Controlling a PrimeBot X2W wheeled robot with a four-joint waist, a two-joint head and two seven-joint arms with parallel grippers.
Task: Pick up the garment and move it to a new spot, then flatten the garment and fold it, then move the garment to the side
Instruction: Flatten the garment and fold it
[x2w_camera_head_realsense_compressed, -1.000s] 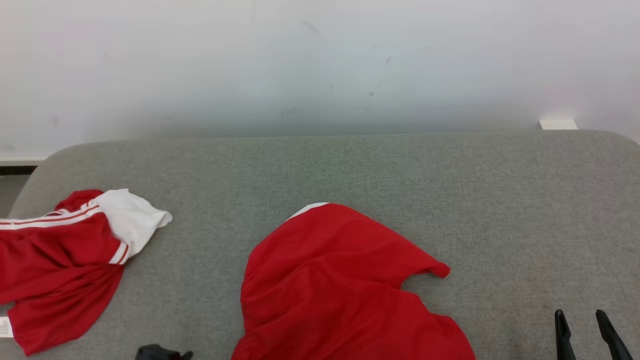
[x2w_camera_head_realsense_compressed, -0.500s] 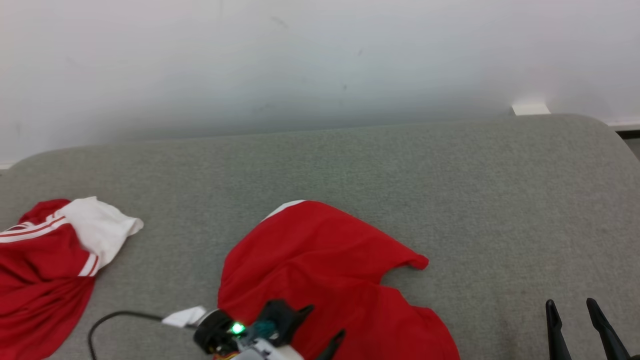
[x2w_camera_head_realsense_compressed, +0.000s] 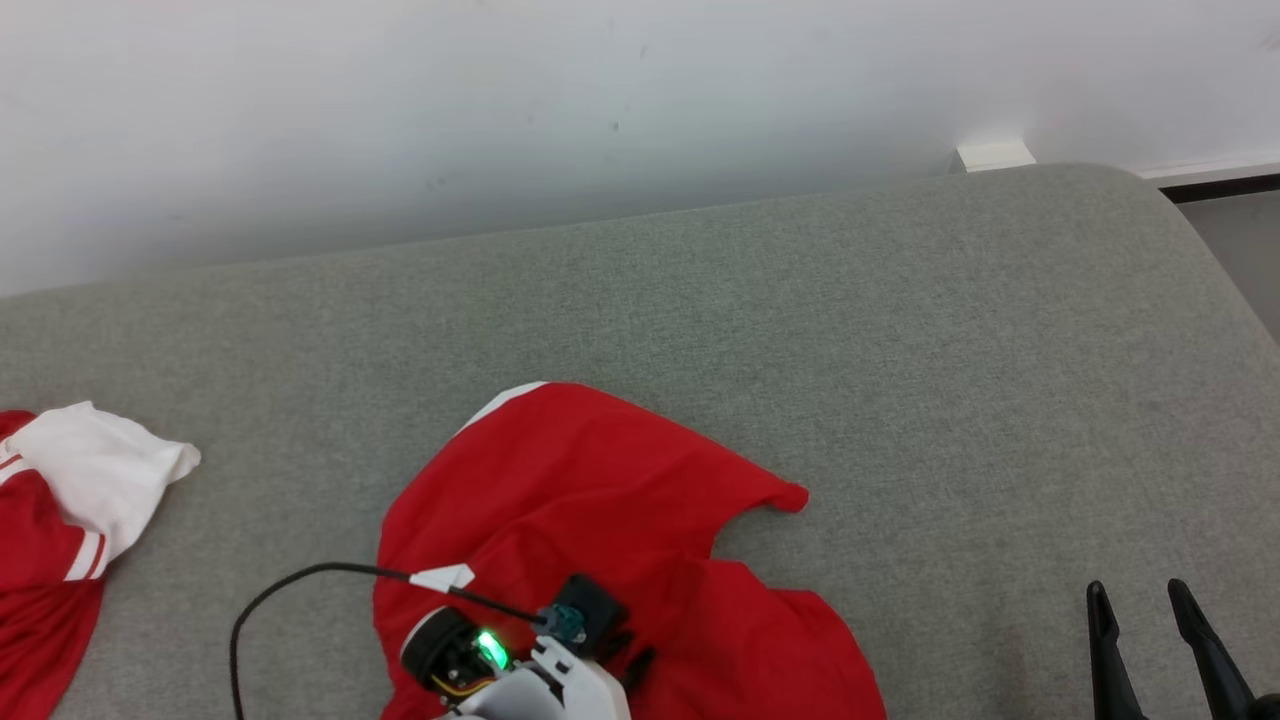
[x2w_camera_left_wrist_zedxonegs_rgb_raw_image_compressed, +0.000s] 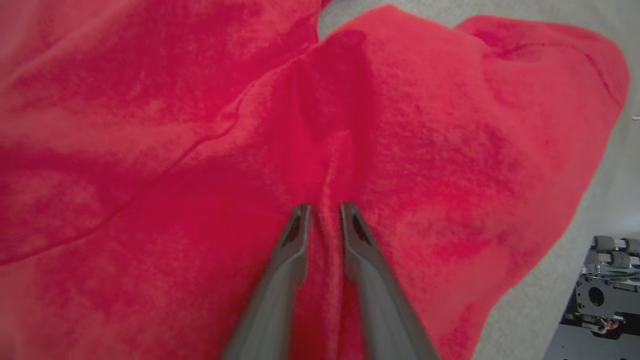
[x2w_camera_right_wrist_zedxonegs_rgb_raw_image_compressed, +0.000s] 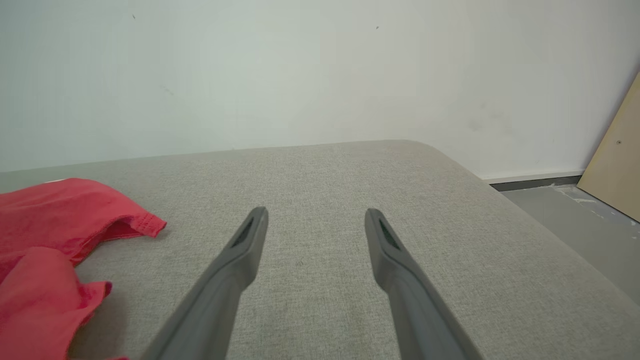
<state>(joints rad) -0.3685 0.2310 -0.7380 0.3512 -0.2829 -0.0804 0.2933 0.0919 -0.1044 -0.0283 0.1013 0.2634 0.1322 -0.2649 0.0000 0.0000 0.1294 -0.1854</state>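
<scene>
Your left gripper (x2w_camera_left_wrist_zedxonegs_rgb_raw_image_compressed: 325, 212) stands with its 2 fingers drawn close, and a raised ridge of the red garment (x2w_camera_left_wrist_zedxonegs_rgb_raw_image_compressed: 440, 125) is pinched between the tips. That garment lies crumpled on the grey cushion (x2w_camera_head_realsense_compressed: 900, 350), low and about the middle in the head view, partly under your left wrist. Your right gripper (x2w_camera_right_wrist_zedxonegs_rgb_raw_image_compressed: 316, 220) hangs with its fingers spread wide over bare cushion, holding nothing. A second red-and-white garment (x2w_camera_head_realsense_compressed: 60, 490) lies at the far left, apart from the first. A white wall (x2w_camera_head_realsense_compressed: 500, 100) rises behind the cushion.
</scene>
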